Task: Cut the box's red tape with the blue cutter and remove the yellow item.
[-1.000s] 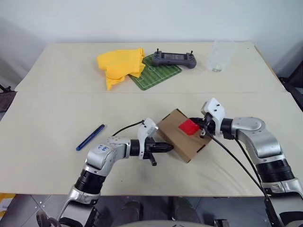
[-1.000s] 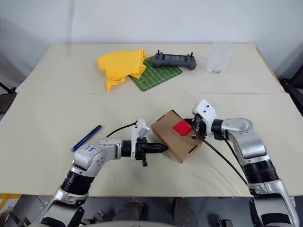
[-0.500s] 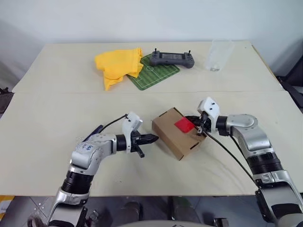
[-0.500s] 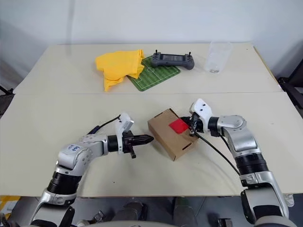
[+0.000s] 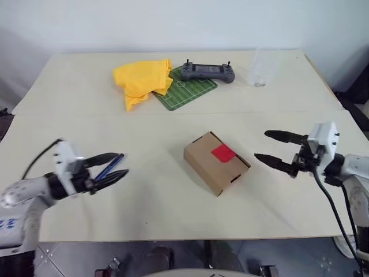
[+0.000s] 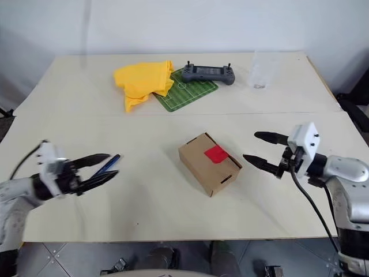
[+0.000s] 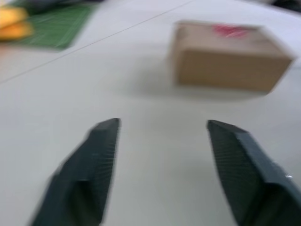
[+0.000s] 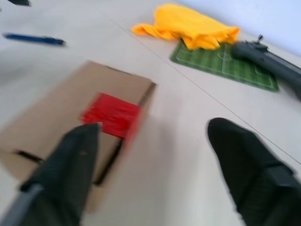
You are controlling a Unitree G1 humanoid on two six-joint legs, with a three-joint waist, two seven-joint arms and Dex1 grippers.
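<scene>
The brown box [image 5: 214,166] lies mid-table, flaps closed, with the red tape [image 5: 223,153] on its top. On the table at the left lies the blue cutter [image 5: 110,167]. My left gripper [image 5: 118,166] stands open over the cutter and points toward the box; in the left wrist view nothing sits between its fingers [image 7: 106,141]. Right of the box and clear of it, my right gripper [image 5: 261,145] is open and empty. The right wrist view takes in the box [image 8: 61,108], the tape [image 8: 110,114] and the cutter [image 8: 33,38]. The yellow item is in view.
At the table's back lie a yellow cloth [image 5: 143,81], a green mat [image 5: 185,92] and a grey controller [image 5: 206,71]. A clear cup [image 5: 260,68] stands at the back right. A seam crosses the table behind the box.
Both grippers were shut close against the box and have opened. The left arm swung far left to the cutter; the right arm drew back to the right. The box lies free.
</scene>
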